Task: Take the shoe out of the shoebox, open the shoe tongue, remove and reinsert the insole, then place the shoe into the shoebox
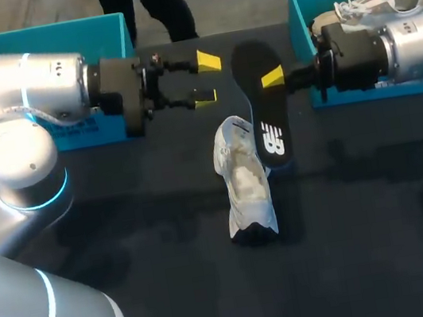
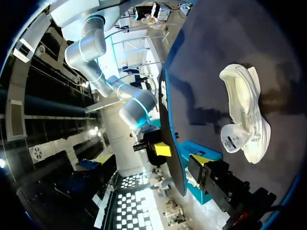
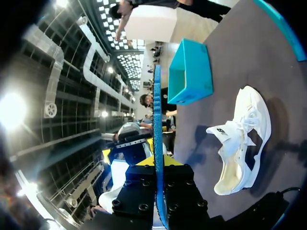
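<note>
1. Shoe [image 1: 246,181]: it is white and sits on the dark table [image 1: 125,220], out of its box, in the middle between the two arms.
2. The black insole [image 1: 262,110] is out of the shoe. It is held up in the air, just beside the shoe's open end.
3. The right gripper [image 1: 270,79] pinches the insole close to one end. In the right wrist view the insole stands thin edge on, squeezed between the two fingers.
4. The left gripper [image 1: 207,79] has its yellow tips spread wide and holds nothing. It is near the insole but not touching it.
5. The left blue box [image 1: 47,36] is at the back, behind the left arm.
6. The right blue box [image 1: 303,15] is at the back on the other side, and another white shoe [image 1: 380,3] lies in it.
</note>
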Controlling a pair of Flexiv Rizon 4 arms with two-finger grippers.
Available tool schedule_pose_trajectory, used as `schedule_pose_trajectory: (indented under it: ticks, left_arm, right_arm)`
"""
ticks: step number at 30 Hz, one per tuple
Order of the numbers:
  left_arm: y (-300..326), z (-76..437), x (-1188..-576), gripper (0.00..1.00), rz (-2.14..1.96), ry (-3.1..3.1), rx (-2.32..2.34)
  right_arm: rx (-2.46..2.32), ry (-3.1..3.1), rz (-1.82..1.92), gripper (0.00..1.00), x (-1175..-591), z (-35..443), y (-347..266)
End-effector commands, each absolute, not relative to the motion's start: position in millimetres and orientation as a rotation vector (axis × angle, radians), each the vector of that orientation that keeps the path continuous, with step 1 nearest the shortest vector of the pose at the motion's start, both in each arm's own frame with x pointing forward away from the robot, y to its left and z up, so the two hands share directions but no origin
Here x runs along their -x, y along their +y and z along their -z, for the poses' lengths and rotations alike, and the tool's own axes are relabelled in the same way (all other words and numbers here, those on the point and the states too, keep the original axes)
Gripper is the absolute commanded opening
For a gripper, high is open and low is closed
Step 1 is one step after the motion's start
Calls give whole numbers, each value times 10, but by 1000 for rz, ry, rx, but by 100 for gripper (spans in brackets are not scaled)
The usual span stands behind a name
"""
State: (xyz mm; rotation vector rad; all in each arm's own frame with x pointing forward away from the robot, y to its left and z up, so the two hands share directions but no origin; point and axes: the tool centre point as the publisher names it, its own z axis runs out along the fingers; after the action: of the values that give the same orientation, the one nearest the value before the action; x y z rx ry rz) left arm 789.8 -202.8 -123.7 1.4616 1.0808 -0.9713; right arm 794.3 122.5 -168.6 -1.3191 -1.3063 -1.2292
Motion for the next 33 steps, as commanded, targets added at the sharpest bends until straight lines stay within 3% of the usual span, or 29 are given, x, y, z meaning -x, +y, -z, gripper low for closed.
schedule_pose_trajectory:
  ticks: [1, 30, 31, 32, 33]
  left_arm:
    - [-2034, 1241, -7900, 100, 970, 1079, -1462]
    - [-2351, 1248, -8033, 100, 1025, 1206, -1305]
    - [-2365, 1245, -8036, 83, 1024, 1202, -1302]
    - [-2376, 1244, -8041, 72, 1033, 1205, -1302]
    - [-2394, 1248, -8045, 49, 1047, 1212, -1292]
  right_arm:
    - [1329, -1273, 1260, 0, -7926, 1711, 1249]
    - [1326, -1188, 1316, 0, -7961, 1619, 1177]
    - [1327, -1188, 1315, 0, -7960, 1625, 1179]
    - [1328, -1187, 1315, 0, -7958, 1630, 1181]
    - [1329, -1186, 1315, 0, -7957, 1634, 1184]
